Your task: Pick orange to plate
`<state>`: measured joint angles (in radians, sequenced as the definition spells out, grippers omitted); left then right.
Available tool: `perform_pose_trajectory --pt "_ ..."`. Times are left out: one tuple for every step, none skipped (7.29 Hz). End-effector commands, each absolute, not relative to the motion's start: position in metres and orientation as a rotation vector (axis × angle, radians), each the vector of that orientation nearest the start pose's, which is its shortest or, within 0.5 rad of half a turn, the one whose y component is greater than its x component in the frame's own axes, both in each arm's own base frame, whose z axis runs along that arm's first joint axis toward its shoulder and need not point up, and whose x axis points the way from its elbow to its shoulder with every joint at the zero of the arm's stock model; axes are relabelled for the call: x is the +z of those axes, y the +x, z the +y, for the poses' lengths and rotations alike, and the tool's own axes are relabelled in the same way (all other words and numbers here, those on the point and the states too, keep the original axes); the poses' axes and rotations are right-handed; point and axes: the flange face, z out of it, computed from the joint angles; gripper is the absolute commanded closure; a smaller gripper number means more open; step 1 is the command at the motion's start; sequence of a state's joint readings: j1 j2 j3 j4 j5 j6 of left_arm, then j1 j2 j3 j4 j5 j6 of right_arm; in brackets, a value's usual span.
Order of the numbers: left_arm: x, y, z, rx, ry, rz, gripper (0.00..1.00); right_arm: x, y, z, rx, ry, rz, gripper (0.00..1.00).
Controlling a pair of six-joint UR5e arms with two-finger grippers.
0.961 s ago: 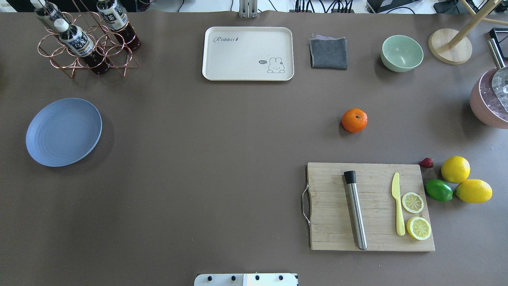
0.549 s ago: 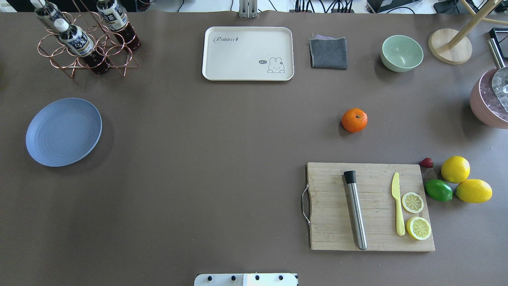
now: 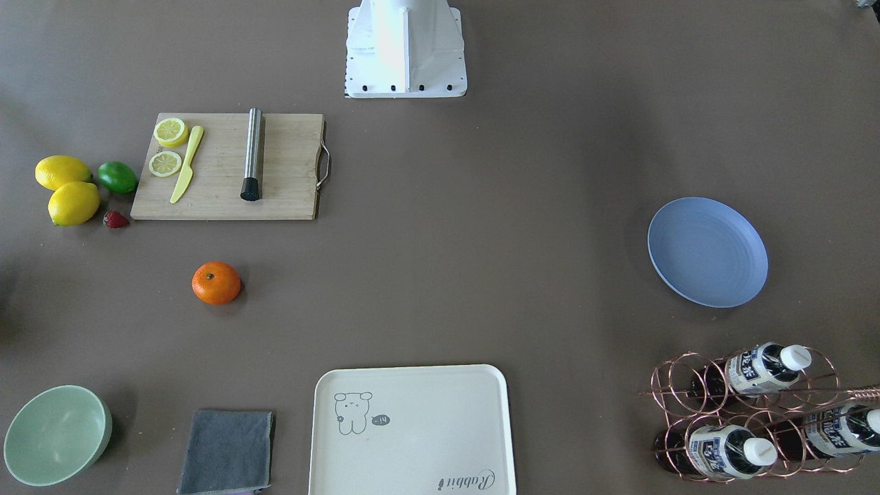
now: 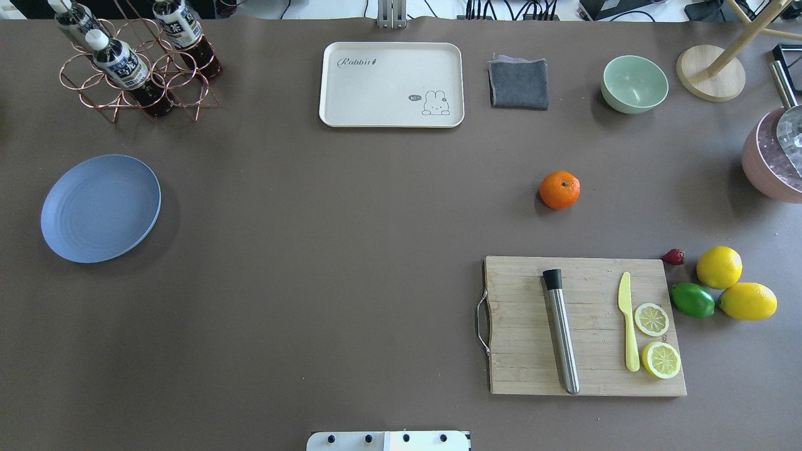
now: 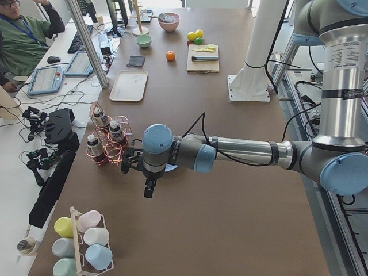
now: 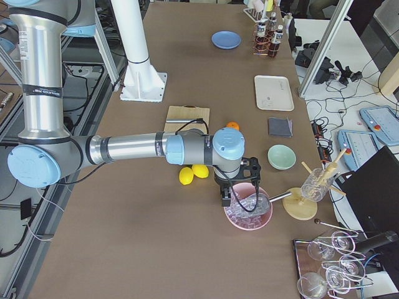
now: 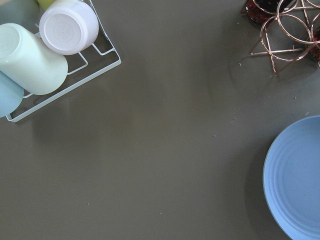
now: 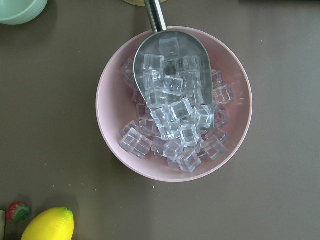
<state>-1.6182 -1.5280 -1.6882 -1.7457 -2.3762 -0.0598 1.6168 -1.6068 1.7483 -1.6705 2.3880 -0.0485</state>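
The orange (image 4: 559,189) rests on the brown table in the right half of the overhead view, just beyond the cutting board; it also shows as orange (image 3: 216,282). Far off on the left sits the light-blue plate (image 4: 100,208), with nothing on it, its edge plate (image 7: 295,180) in the left wrist view. My left gripper (image 5: 148,190) hangs near the table's left end, beside the plate's area; I cannot tell its state. Over a pink bowl of ice at the right end hovers my right gripper (image 6: 225,199), its state unclear. Neither gripper appears overhead.
A wooden cutting board (image 4: 586,326) carries a steel muddler, a yellow knife and lemon slices. Two lemons (image 4: 718,267), a lime and a strawberry lie right of it. A cream tray (image 4: 391,84), grey cloth, mint bowl (image 4: 634,83) and bottle rack (image 4: 135,59) line the far edge.
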Motion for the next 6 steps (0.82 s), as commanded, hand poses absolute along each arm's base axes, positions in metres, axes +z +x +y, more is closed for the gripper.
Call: perform_pose_trajectory --pt "0.599 -0.0859 -0.4822 -0.007 0.224 0.804 0.02 0.5922 0.0866 -0.4645 -0.014 0.089 -0.821 0.0" --pt "0.5942 -0.0871 -0.482 -0.006 0.234 0.806 0.02 0.5914 0.0873 -0.465 -0.013 0.091 -0.821 0.0" --pt "0.5972 -0.0872 -0.482 -0.008 0.228 0.806 0.02 0.5924 0.0869 -0.4657 -0.012 0.088 -0.819 0.0" --pt "0.5978 -0.0878 -0.4806 -0.008 0.229 0.806 0.02 0.5937 0.0874 -0.4677 -0.012 0.087 -0.813 0.0" --pt "0.6018 -0.0875 -0.4808 -0.008 0.224 0.8 0.02 0.5907 0.0874 -0.469 -0.014 0.092 -0.814 0.0" --pt "0.594 -0.0879 -0.481 -0.004 0.241 0.804 0.02 0.5868 0.0873 -0.4697 -0.017 0.1 -0.815 0.0"
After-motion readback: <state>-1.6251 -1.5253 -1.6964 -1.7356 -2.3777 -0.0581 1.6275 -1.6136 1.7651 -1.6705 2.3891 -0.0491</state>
